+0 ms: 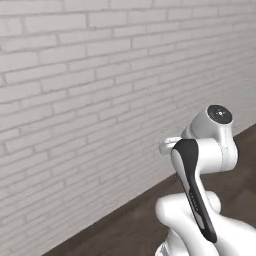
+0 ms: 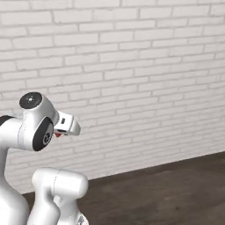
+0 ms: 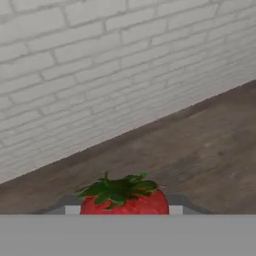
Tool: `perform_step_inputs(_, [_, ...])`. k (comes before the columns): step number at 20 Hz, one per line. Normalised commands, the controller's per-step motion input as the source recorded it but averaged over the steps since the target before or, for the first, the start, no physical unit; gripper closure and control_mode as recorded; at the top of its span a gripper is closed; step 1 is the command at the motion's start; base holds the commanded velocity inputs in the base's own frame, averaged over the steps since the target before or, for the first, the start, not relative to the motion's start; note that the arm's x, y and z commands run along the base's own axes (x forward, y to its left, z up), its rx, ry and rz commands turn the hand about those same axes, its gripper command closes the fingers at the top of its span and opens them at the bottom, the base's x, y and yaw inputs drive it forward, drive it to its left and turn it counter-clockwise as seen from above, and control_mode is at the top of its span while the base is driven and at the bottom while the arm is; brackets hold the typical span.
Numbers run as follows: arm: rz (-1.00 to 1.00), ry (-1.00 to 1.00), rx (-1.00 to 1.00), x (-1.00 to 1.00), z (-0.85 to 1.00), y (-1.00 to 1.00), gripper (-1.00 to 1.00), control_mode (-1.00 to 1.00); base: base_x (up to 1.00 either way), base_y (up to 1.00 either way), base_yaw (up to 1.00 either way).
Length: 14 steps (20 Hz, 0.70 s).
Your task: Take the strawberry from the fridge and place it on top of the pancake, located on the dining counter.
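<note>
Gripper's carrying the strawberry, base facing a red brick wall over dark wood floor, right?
Not quite: the brick wall is white, not red, as the right base view shows. The rest holds: the strawberry sits in the gripper, over the dark wood floor.

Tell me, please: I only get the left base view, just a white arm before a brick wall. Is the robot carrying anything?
Observer: Yes. The hand view shows the strawberry, red with green leaves on top, sitting between the tips of the gripper.
Operator: Fun! Does it show from anywhere else?
Observer: Barely. In the right base view a small red speck of it peeks out under the arm's far end, against the brick wall.
</note>
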Motion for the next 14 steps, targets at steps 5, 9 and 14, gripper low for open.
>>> perform_step_inputs(5, [0.0,0.0,0.0,0.0,0.0,0.0,1.0,1.0,-0.05,0.0,-0.91])
perform_step_inputs(9, [0.0,0.0,0.0,0.0,0.0,0.0,1.0,1.0,0.0,0.0,-0.89])
perform_step_inputs(14, [0.0,0.0,0.0,0.0,0.0,0.0,1.0,1.0,0.0,0.0,-0.89])
